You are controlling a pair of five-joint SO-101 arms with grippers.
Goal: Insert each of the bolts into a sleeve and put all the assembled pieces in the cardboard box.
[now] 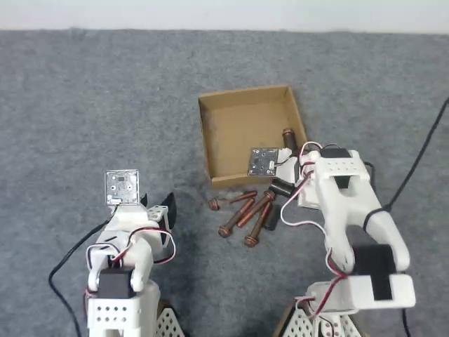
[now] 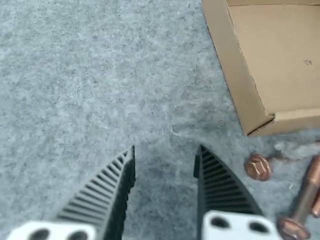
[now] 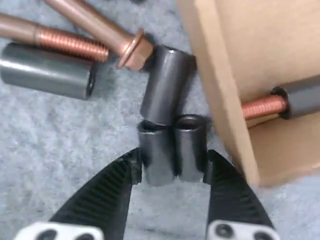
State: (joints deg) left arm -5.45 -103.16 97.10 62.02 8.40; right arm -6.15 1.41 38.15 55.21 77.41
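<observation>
– Sleeves, two at once? Why straddle both?

– They lie side by side and touching, just outside the wall of the cardboard box (image 3: pixel 215 80). My right tool (image 3: pixel 172 155) sits low over this pair of sleeves (image 3: pixel 157 155), jaws apart, one jaw on each outer flank. I reckon I want only one. They are packed so snugly that any approach from this end takes in both. Whether my fingertips (image 3: pixel 131 162) already touch steel, I cannot quite tell.

– What crowds them?

– A third sleeve (image 3: pixel 167 85) butts against their far ends, and a flanged bolt (image 3: pixel 100 25) has its head just beside that one. A fourth sleeve (image 3: pixel 47 70) lies apart, next to the threaded end of another bolt (image 3: pixel 67 42).

– Anything finished?

– One assembled piece (image 3: pixel 295 97) lies inside the box against the near wall, with copper thread showing out of its sleeve. So I judge the job is barely begun.

– And your other side?

– My left tool (image 2: pixel 165 148) hangs open and empty over the grey worktop (image 2: pixel 100 75), near the box corner, with the loose bolts (image 2: pixel 258 166) just beside it. It is probably parked there to take a bolt once I lift a sleeve clear.
</observation>
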